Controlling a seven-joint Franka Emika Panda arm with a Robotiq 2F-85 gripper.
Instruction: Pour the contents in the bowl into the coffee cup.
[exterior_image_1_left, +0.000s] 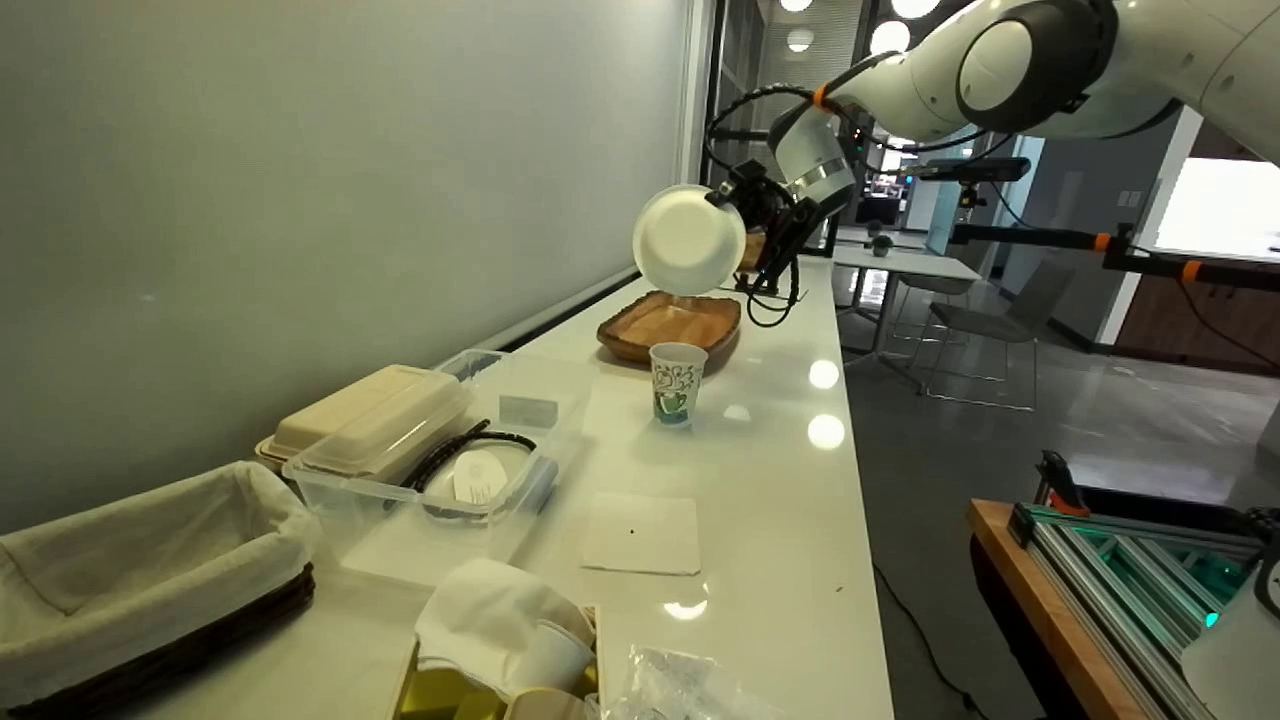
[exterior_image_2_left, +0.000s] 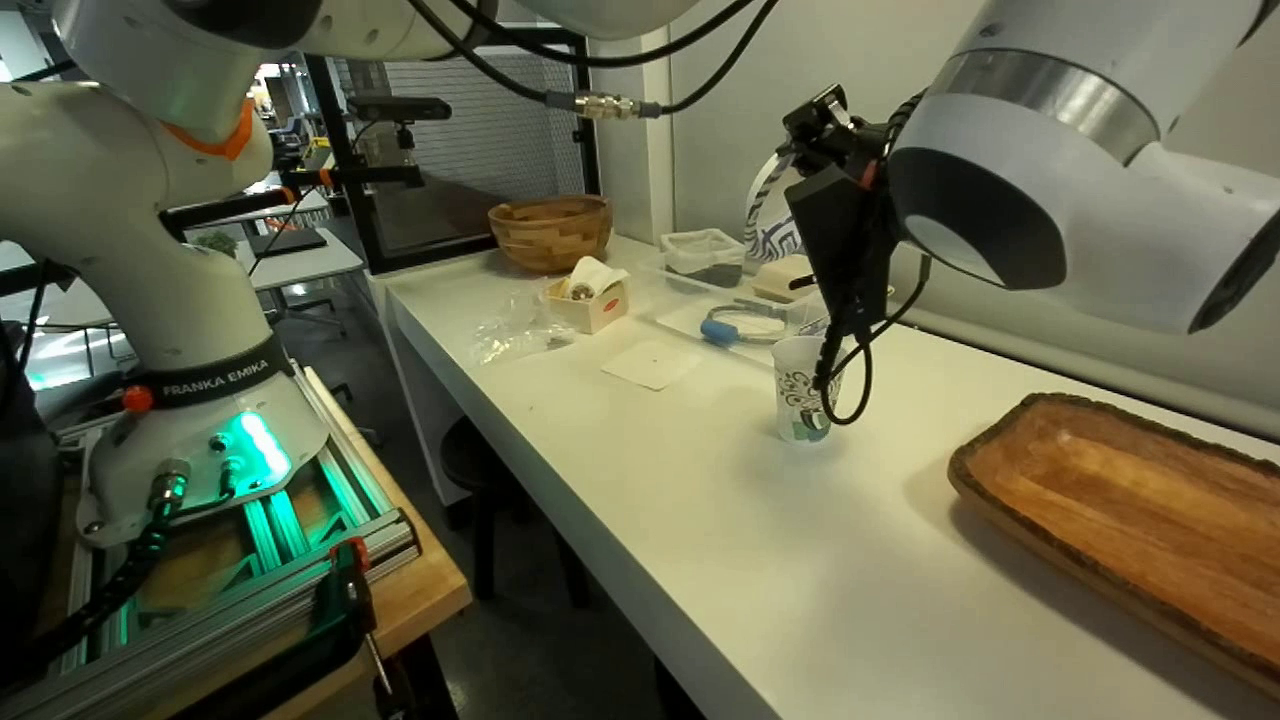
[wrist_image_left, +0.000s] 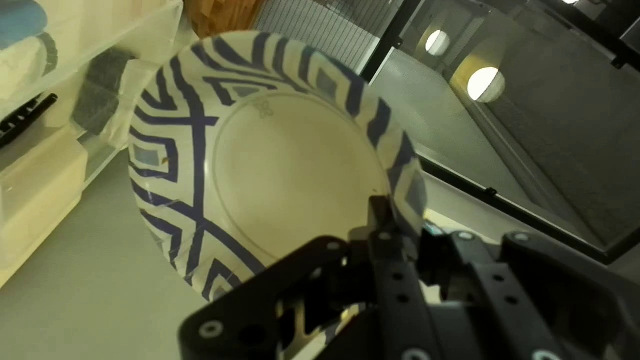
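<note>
jaws pinching bowl (wrist_image_left: 295, 170) rim | ext. view: cup (exterior_image_1_left: 677, 385) on worktop (exterior_image_1_left: 765, 520) | wdn tray (exterior_image_1_left: 662, 325) far | clr bin (exterior_image_1_left: 400, 520) left | wht sq. (exterior_image_1_left: 642, 535) near

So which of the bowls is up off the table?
The white bowl with blue pattern inside: the tool grips its rim, holding it in the air, steeply tilted. The wooden bowl stands on the table.

the arm (exterior_image_2_left: 125, 230) is smooth white with rounded, black-trimmed joints (exterior_image_2_left: 970, 200), a brushed silver ring (exterior_image_2_left: 1045, 98) and an orange strip (exterior_image_2_left: 232, 143). a black collar (exterior_image_2_left: 215, 380) on the base (exterior_image_2_left: 205, 485) reads franka emika. black cables (exterior_image_2_left: 600, 63) meet a metal connector (exterior_image_2_left: 607, 106); the black gripper (wrist_image_left: 397, 222) shows pale round screws (wrist_image_left: 210, 328).
</note>
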